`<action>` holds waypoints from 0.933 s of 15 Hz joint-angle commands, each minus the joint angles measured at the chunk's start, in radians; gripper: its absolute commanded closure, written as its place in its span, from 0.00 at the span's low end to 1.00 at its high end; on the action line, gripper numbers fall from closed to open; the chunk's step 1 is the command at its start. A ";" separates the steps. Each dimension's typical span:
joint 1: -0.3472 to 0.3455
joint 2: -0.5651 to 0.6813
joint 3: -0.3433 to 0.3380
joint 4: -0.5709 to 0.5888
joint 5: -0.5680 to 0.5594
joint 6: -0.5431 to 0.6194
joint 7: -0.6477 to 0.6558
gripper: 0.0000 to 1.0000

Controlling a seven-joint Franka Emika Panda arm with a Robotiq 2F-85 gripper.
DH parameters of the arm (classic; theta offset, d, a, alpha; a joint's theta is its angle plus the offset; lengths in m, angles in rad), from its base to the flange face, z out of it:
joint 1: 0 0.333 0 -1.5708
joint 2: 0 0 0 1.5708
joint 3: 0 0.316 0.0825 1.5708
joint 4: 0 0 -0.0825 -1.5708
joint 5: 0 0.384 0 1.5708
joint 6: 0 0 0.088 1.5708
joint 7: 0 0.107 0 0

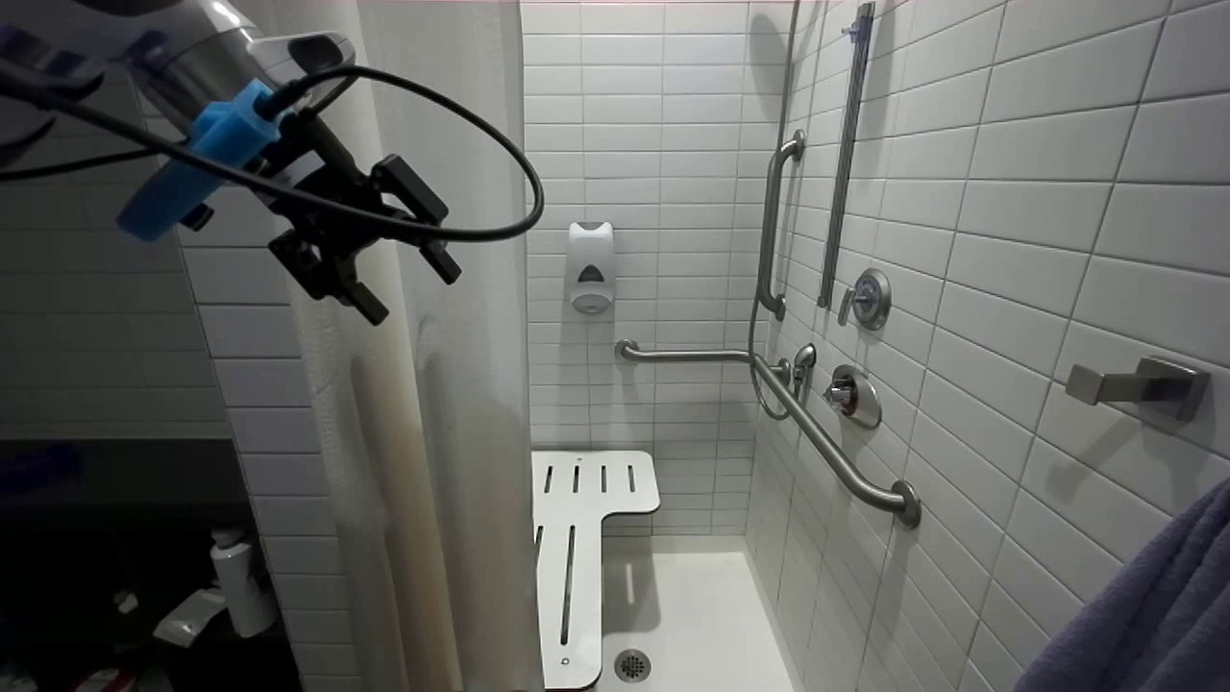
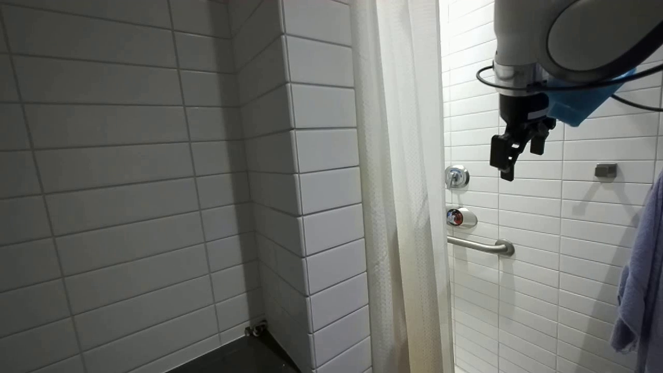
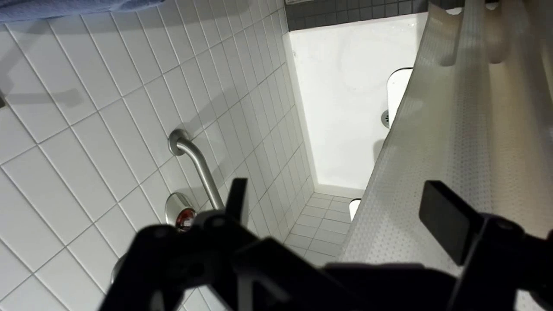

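Observation:
My black gripper (image 1: 408,285) hangs in the air, pointing down, and is nearest to the pale shower curtain (image 1: 471,384). It also shows in an exterior view (image 2: 522,161), with the curtain (image 2: 401,181) to its left. In the wrist view the gripper (image 3: 341,207) is open, its fingers wide apart and nothing held. There the curtain (image 3: 436,125) fills the right side, its free edge running down between the two fingers and its cloth behind the right finger. I cannot tell whether any finger touches it. The curtain's top is out of view.
Beyond the curtain are a white slotted seat (image 1: 625,495), a soap dispenser (image 1: 590,269) and a grab bar (image 1: 846,471). The tiled wall bears valves (image 1: 872,298), a hook (image 1: 1139,384) and a purple towel (image 1: 1153,596). A bottle (image 1: 242,586) stands low beside a tiled corner (image 2: 329,155).

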 commanded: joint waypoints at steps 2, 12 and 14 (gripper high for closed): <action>0.025 0.024 -0.091 -0.019 0.067 0.066 -0.150 0.00; 0.033 0.036 -0.269 -0.040 0.168 0.186 -0.496 0.00; 0.047 0.031 -0.304 -0.050 0.174 0.231 -0.578 0.00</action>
